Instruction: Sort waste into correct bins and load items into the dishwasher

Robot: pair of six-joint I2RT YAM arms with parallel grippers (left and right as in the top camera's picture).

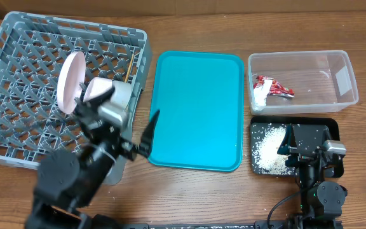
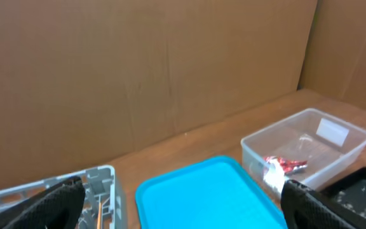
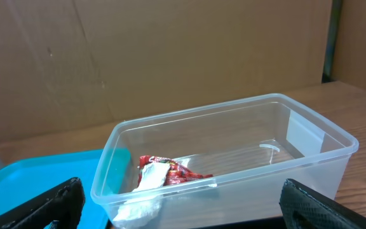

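From overhead the flat teal plastic tray (image 1: 196, 108) lies bare, so the sorting looks all but finished; the large round white plate (image 1: 70, 77) stands on edge among the pegs of the square grey lattice dish rack (image 1: 18, 63), its face turned sideways; a thin wooden chopstick (image 1: 132, 67) leans by the rack's right wall, its long axis running steeply from top-right to bottom-left; the crinkly red-and-white plastic wrapper (image 1: 273, 86) lies at the left end of the clear rectangular plastic tub (image 1: 316, 79), its long axis roughly left to right; white rice grains (image 1: 269, 149) sit in the shallow black rectangular tray (image 1: 323, 120). The left wrist view shows the left gripper (image 2: 183, 186) spread wide and empty near the rack's edge. The right wrist view shows the right gripper (image 3: 182, 187) equally wide, holding nothing, facing the tub's long side (the wrapper's white end is nearest). What remains is probably pulling back; each arm should lift straight up first, so that neither plate nor rice is brushed.
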